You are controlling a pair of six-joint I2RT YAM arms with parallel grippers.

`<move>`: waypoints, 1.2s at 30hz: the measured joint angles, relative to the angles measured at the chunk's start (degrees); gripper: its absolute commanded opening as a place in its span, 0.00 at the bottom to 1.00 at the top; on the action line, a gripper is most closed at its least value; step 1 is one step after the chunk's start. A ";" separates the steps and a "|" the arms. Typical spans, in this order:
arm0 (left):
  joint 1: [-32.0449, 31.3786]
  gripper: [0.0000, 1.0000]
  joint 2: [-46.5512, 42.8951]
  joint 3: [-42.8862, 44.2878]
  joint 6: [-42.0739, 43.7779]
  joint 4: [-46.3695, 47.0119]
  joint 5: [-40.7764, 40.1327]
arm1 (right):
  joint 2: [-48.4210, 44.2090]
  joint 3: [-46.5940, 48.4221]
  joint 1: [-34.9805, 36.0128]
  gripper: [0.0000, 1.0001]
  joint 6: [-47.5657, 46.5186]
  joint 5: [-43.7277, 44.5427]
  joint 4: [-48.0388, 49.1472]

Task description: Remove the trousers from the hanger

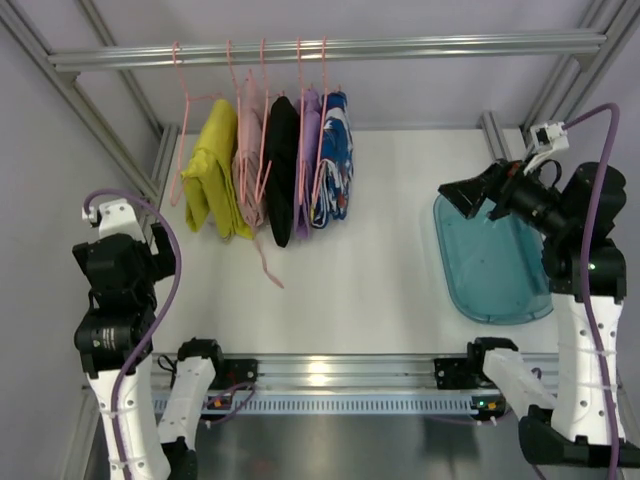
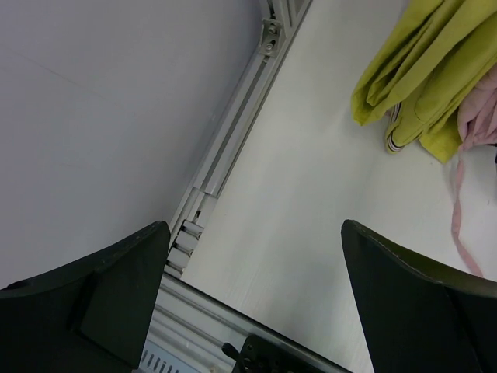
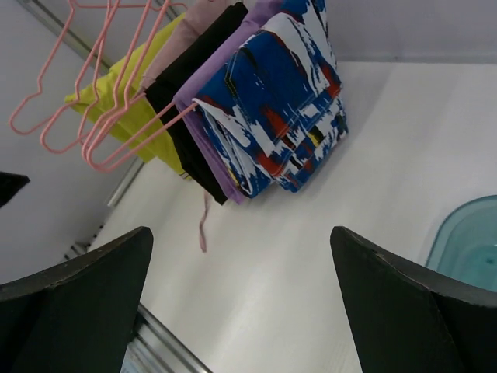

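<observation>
The right gripper [image 3: 241, 256], spread wide and empty, is raised and aimed at the trousers [image 1: 282, 165], which hang ahead of it on pink hangers [image 3: 101, 116]; the blue pair [image 3: 272, 101] is nearest. The tray [image 1: 490, 270] lies just beneath it, probably to receive the garment. The left gripper [image 2: 256, 249], also wide and empty, sits somewhat lower, the yellow pair [image 2: 419, 70] ahead to its right.

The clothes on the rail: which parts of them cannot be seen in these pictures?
Top view: the black garment shows only its front; neighbours cover its sides.
Left wrist view: only the yellow garment and a pink scrap show; the right edge cuts off the rest.
Right wrist view: the top edge cuts off the hooks of the hangers.
</observation>
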 measured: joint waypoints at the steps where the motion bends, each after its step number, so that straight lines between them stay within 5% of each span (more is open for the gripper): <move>1: 0.50 0.99 -0.11 -0.11 -0.46 0.02 -0.35 | 1.01 -0.96 0.33 0.99 2.51 -0.39 2.45; 16: 3.89 0.96 -1.86 4.07 -5.68 -0.35 3.78 | 24.33 0.00 23.76 0.97 29.77 9.03 29.03; 30: 3.96 0.94 -0.68 4.61 -6.58 -0.28 7.52 | 37.35 2.12 31.54 0.48 47.50 10.25 49.18; 36: 3.96 0.93 -0.83 2.03 -5.90 0.17 8.33 | 41.29 2.21 34.36 0.43 49.35 9.42 55.87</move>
